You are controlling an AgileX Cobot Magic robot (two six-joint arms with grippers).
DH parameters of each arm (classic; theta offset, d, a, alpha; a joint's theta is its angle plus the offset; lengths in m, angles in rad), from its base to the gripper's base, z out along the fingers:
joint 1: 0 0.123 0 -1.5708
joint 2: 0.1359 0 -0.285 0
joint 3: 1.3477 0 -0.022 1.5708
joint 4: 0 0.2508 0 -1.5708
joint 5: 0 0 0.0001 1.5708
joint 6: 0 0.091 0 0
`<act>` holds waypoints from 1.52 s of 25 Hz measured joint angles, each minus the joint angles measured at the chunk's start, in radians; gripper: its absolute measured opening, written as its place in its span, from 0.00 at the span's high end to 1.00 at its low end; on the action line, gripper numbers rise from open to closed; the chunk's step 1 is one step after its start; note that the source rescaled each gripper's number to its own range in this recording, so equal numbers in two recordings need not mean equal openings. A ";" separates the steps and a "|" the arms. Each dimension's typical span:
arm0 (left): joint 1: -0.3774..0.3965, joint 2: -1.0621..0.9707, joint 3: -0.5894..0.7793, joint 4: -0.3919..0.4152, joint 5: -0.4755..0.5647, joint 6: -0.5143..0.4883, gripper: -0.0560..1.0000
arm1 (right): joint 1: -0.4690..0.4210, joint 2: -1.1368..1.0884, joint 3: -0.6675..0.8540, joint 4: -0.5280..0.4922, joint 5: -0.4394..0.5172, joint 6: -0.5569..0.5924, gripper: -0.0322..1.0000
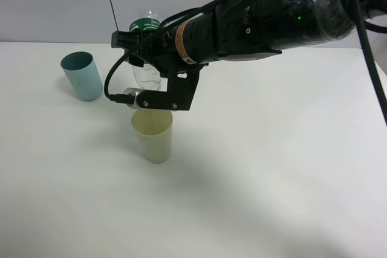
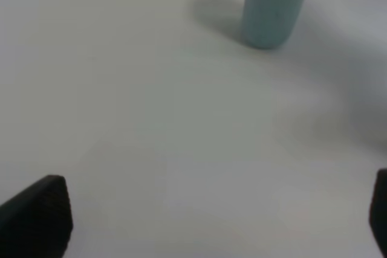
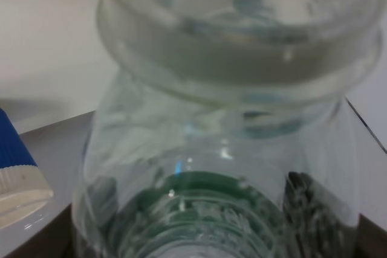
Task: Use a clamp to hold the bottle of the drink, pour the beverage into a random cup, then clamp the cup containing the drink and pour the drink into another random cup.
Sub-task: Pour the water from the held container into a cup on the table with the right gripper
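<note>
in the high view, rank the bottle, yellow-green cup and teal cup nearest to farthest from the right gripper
1. bottle: tipped, held in the right gripper.
2. yellow-green cup: just under the bottle's mouth, in the middle.
3. teal cup: off to the left, standing apart.

Glossy clear plastic bottle (image 3: 224, 149), matt table (image 1: 272, 179)

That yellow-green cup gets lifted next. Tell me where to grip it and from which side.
Grip the yellow-green cup around its middle wall, probably coming in level from the open left side. It stands upright, tapered and handleless, so only the round wall offers a hold. The tilted bottle hangs over its mouth, blocking the top.
</note>
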 joint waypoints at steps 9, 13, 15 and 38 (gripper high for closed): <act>0.000 0.000 0.000 0.000 0.000 0.000 0.00 | 0.000 0.000 0.000 0.000 -0.012 0.001 0.96; 0.000 0.000 0.000 0.000 0.000 0.000 0.00 | 0.000 0.000 0.000 0.000 -0.012 0.002 0.96; 0.000 0.000 0.000 0.000 0.000 0.000 0.00 | 0.000 0.000 0.000 0.000 -0.012 0.002 0.96; 0.000 0.000 0.000 0.000 0.000 0.000 0.00 | 0.000 0.000 0.000 0.001 -0.014 -0.070 0.96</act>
